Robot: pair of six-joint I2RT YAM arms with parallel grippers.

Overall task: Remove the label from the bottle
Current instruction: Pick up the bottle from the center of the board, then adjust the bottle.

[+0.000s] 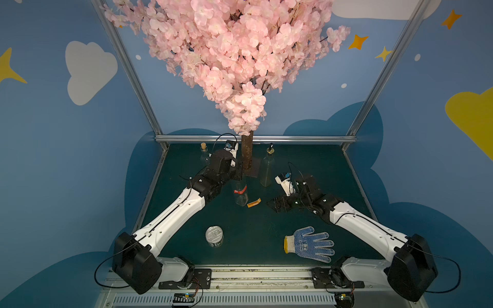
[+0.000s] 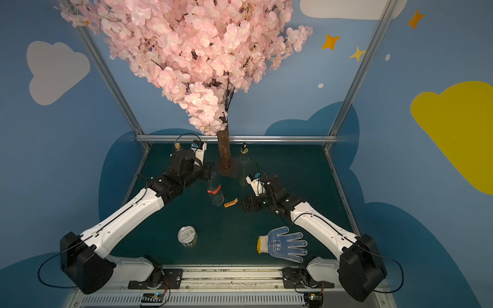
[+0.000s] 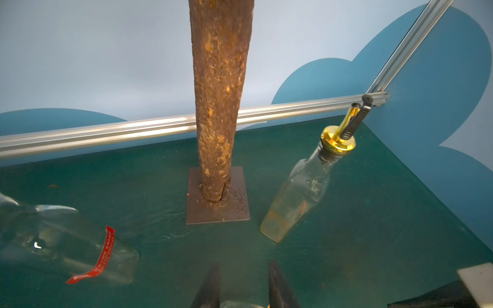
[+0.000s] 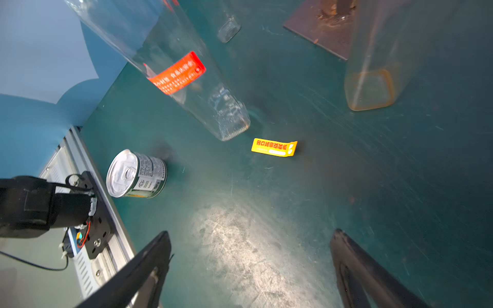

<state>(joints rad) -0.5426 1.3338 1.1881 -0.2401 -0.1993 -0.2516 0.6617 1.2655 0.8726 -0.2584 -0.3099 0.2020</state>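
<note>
A clear glass bottle [image 1: 241, 196] stands upright mid-table with a red label [image 1: 240, 190] round it, also seen in the right wrist view as the red label [image 4: 177, 73]. A loose yellow label [image 1: 254, 202] lies flat on the table just right of the bottle's base. My left gripper [image 1: 238, 172] hangs by the bottle's top and hides the neck in both top views. In the left wrist view my left gripper [image 3: 243, 264] has its fingers close together, and the bottle's clear glass shows between them at the bottom edge. My right gripper [image 4: 250, 232] stands wide open and empty, right of the yellow label [image 4: 274, 147].
A tree trunk [image 1: 246, 157] on a metal plate and an oil bottle [image 1: 267, 170] with a gold pourer stand behind the bottle. A corked bottle [image 1: 204, 152] stands behind my left arm. A tin can [image 1: 214, 236] and a dotted glove [image 1: 310, 244] lie near the front.
</note>
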